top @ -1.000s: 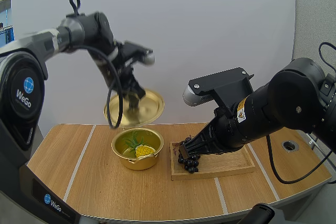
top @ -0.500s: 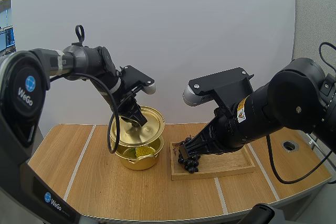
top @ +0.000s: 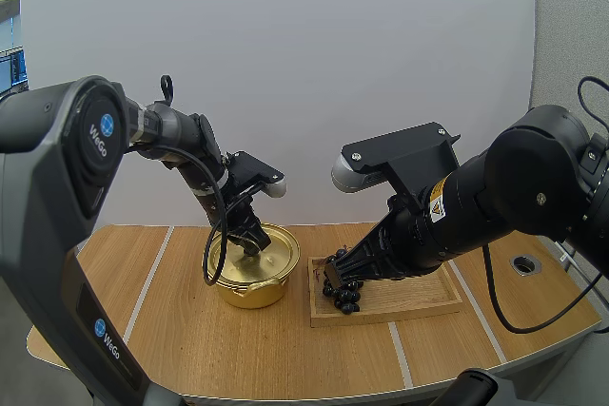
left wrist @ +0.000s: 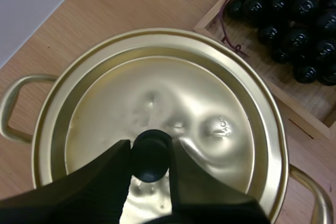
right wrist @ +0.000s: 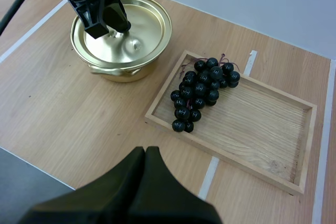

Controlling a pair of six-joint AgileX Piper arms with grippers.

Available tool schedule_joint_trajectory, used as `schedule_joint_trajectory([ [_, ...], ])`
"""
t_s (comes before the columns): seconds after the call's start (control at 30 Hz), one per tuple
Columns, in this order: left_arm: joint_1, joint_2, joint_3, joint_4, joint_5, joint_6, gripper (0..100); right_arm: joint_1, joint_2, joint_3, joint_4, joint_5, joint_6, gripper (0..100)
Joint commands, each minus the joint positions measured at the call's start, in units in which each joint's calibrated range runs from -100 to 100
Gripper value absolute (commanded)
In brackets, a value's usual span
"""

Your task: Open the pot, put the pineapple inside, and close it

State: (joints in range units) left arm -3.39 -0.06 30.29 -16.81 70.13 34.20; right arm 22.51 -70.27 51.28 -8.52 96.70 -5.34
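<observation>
Golden lid [top: 263, 254] seated on pot [top: 249, 290], left of centre in high view, knob [left wrist: 150, 157] pinched by left gripper [left wrist: 149, 148]. Right gripper [right wrist: 145, 151] clenched on nothing, near tray [right wrist: 262, 129] with grapes [right wrist: 202, 90].

- Bright, even light falls from overhead; the wall [top: 381, 45] is flatly lit.
- The lid [left wrist: 215, 87] gives soft, mottled reflections, with a small glint beside its knob [left wrist: 150, 155].
- Shadows under the pot [top: 249, 292] and tray [top: 419, 301] on the counter [top: 190, 339] are faint and soft-edged.
- The grapes [right wrist: 202, 90] carry tiny white highlights.
- The high view bows the counter's front edge, fisheye-like.
- The right end effector [right wrist: 145, 153] reads as a dark silhouette.
</observation>
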Motion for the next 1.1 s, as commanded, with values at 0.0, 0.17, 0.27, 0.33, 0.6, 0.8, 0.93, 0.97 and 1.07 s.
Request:
schedule_joint_trajectory([
  [0.0, -0.24, 1.55, 0.14, -0.91, -0.71, 0.21, 0, -0.33, -0.68, 0.04, -0.31, -0.59, 0.18, 0],
  [0.17, -0.24, 1.61, 0.14, -0.68, 0.79, 0.21, 9, -0.33, -0.68, 0.04, -0.31, -0.59, 0.18, 0],
  [0.27, -0.24, 1.49, 0.14, -0.44, 1.49, 0.61, 40, -0.33, -0.68, 0.04, -0.31, -0.59, 0.18, 0],
  [0.33, -0.24, 1.23, 0.14, -0.44, 2.94, 1.27, 87, -0.33, -0.68, 0.04, -0.31, -0.59, 0.18, 0],
  [0.6, -0.24, -4.04, -3.25, 0.00, 12.80, 1.18, 100, -0.33, -0.68, 0.04, -0.31, -0.59, 0.18, 0],
  [0.8, -0.24, -14.25, -12.59, 3.99, 17.49, -2.57, 100, -0.33, -0.68, 0.04, -0.31, -0.59, 0.18, 0],
  [0.93, -0.24, -22.41, -19.69, 6.48, 17.84, -3.52, 100, -0.33, -0.68, 0.04, -0.31, -0.59, 0.18, 0],
  [0.97, -0.24, -23.89, -21.13, 6.80, 17.84, -3.52, 100, -0.33, -0.68, 0.04, -0.31, -0.59, 0.18, 0],
  [1.07, -0.24, -29.30, -25.39, 7.78, 17.84, -3.52, 100, -0.33, -0.68, 0.04, -0.31, -0.59, 0.18, 0],
])
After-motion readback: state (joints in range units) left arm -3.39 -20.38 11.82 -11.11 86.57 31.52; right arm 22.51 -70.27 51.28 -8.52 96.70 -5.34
